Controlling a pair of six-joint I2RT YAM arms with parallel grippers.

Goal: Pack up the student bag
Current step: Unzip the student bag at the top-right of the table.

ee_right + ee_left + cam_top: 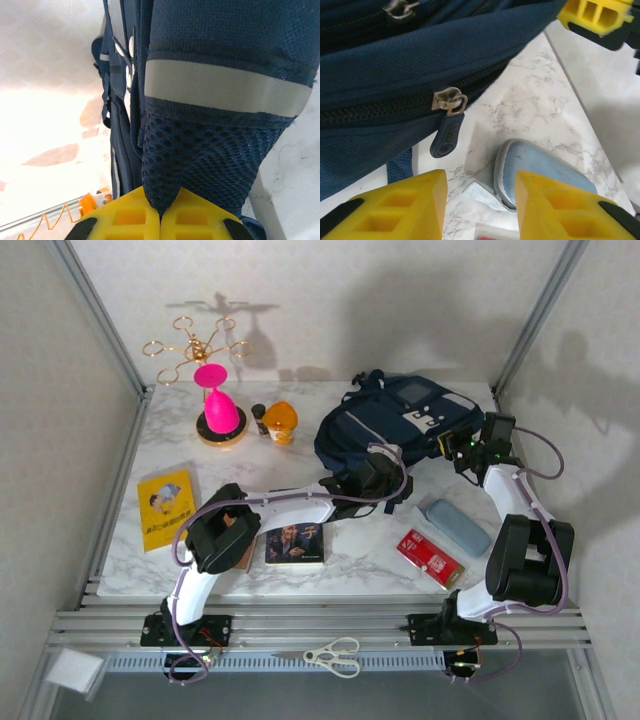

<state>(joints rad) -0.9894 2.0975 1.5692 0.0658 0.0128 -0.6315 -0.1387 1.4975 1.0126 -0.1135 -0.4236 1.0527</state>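
With my right gripper (160,212) clamped on the bag (400,425) at the table's (365,558) far right corner, I should centre my left gripper's (480,187) spread jaws on the zip pull (446,137) before closing.

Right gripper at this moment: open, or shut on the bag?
The right gripper is shut on the student bag. Its yellow fingers meet, pinching a fold of the bag's navy mesh.
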